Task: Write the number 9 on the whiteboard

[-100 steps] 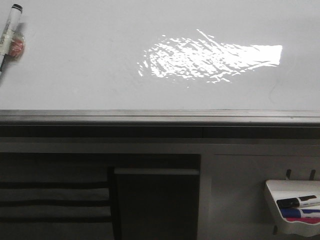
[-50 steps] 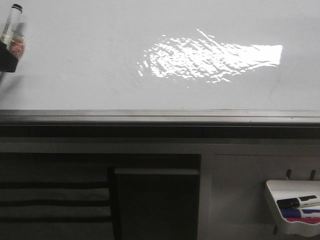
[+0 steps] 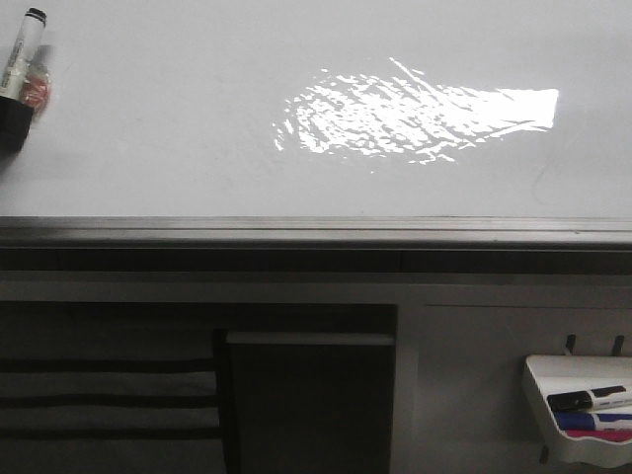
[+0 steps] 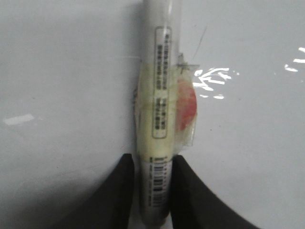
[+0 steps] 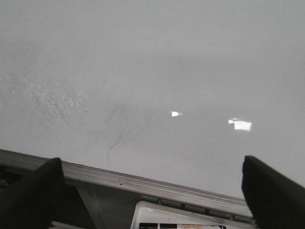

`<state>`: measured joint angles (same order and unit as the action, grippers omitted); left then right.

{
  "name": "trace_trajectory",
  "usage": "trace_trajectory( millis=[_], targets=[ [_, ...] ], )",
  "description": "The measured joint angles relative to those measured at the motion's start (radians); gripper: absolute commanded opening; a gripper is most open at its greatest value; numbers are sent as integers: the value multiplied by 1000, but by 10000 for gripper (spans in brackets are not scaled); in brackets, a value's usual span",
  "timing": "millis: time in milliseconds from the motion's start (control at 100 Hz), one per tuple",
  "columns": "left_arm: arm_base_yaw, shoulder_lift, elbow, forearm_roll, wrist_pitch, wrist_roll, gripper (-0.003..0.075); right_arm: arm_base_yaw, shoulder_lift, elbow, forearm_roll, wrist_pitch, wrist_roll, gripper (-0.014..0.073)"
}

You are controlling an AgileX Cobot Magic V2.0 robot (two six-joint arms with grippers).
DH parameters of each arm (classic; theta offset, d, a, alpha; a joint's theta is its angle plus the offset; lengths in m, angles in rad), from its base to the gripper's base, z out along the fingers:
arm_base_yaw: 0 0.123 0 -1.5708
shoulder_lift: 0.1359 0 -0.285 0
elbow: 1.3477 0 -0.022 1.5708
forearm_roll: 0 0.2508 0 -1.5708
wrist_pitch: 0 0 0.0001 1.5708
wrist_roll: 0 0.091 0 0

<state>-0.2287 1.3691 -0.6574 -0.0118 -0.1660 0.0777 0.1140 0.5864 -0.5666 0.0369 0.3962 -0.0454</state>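
The whiteboard (image 3: 197, 118) is glossy white-grey with a bright glare patch and a dark metal bottom rail (image 3: 316, 232). No number 9 shows on it. My left gripper (image 3: 10, 123) sits at the board's far left edge, shut on a white marker (image 3: 22, 54) whose black end points up. In the left wrist view the fingers (image 4: 188, 195) clamp the marker's (image 4: 159, 105) barcode end close over the board (image 4: 62, 71). My right gripper (image 5: 151, 188) is open and empty over the board (image 5: 167, 57) near its rail; it is out of the front view.
A small white marker tray (image 3: 583, 410) with black, blue and pink markers hangs at the lower right, below the rail; its rim shows in the right wrist view (image 5: 157, 214). Faint erased strokes (image 5: 119, 136) mark the board there. Dark shelving lies below the rail.
The left gripper's dark finger has come into the front view at the left edge, and the marker has shifted slightly. Nothing new is drawn on the board.
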Motion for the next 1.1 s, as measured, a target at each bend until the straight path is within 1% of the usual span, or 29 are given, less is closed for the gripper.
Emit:
trace_trajectory(
  millis=[320, 610, 760, 880, 1000, 1070, 1100],
  targets=[
    [0, 0, 0, 2, -2, 0, 55, 0, 0, 0, 0, 0, 0, 667],
    [0, 0, 0, 2, -2, 0, -20, 0, 0, 0, 0, 0, 0, 667],
    [0, -4, 0, 2, 6, 0, -20, 0, 0, 0, 0, 0, 0, 667],
    [0, -40, 0, 2, 58, 0, -20, 0, 0, 0, 0, 0, 0, 667],
    [0, -114, -2, 2, 120, 0, -20, 0, 0, 0, 2, 0, 0, 667],
    [0, -155, -23, 2, 207, 0, -20, 0, 0, -2, 17, 2, 0, 667],
    [0, -169, -37, 2, 267, 0, -20, 0, 2, -4, 19, 10, 0, 667]
  ],
)
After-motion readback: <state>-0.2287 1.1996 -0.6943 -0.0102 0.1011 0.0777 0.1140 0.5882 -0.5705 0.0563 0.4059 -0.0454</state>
